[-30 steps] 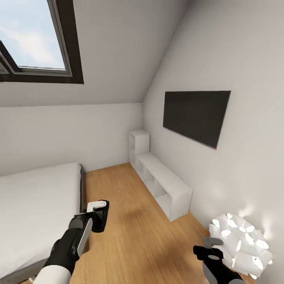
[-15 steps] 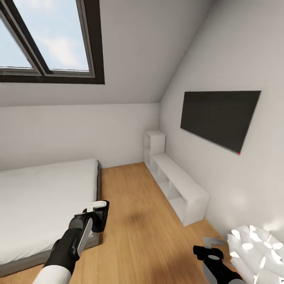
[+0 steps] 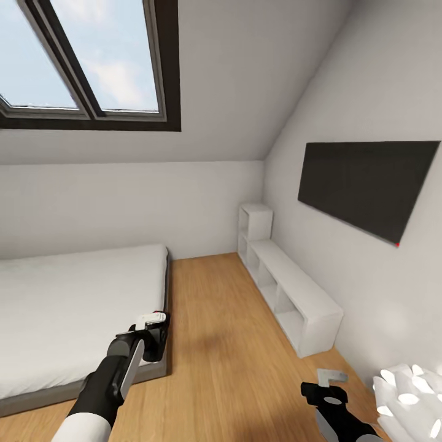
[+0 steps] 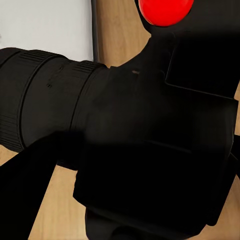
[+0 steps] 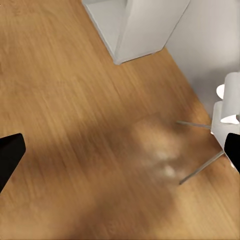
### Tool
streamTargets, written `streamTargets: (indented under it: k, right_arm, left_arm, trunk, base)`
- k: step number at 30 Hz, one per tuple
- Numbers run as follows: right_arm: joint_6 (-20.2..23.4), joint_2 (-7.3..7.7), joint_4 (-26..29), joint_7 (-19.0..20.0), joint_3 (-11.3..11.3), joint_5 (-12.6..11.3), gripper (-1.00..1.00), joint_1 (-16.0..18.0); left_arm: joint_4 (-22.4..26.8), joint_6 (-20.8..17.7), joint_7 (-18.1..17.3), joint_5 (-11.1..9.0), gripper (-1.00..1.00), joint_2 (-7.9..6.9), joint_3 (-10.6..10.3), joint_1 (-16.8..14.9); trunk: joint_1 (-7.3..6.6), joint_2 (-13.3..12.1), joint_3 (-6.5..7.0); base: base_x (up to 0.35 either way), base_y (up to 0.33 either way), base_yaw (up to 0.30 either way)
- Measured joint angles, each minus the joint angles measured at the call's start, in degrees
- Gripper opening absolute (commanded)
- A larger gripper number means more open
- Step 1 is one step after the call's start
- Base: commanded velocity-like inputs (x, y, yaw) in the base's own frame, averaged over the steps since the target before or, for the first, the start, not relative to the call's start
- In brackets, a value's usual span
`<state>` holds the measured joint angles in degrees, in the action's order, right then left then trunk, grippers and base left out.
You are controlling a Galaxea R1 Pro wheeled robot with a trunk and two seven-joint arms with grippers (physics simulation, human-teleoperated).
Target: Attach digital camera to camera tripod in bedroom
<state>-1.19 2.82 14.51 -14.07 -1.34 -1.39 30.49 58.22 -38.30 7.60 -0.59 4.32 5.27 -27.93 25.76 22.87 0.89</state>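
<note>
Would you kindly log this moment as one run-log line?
phase: in transit, bedroom | left gripper: holds digital camera | right gripper: open, free | ahead: bed, shelf

Bare wood floor [image 3: 215,344] is running open down the middle, the bed [image 3: 67,307] blocking left, the shelf [image 3: 294,294] and lamp [image 3: 408,399] crowding right.

Bright skylight [image 3: 92,61] daylight, glowing lamp [image 3: 411,399], soft floor shadows.

Light wood floor [image 5: 75,125] spreads below the right gripper's black fingertips [image 5: 10,155], set wide apart. The white shelf [image 5: 135,30] meets the wall, with the white lamp [image 5: 227,112] on thin legs nearby.
</note>
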Motion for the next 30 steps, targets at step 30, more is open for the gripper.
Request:
streamTargets:
  k: [30]
  right_arm:
    - [0.1, 0.00, 0.0, -0.1, 0.0, 0.0, 1.00, 0.0]
  left_arm:
    - [0.0, 0.0, 0.1, 0.1, -1.00, 0.02, -0.1, 0.0]
  trunk:
    - [0.00, 0.0, 0.00]
  base:
    - [0.000, 0.000, 0.002]
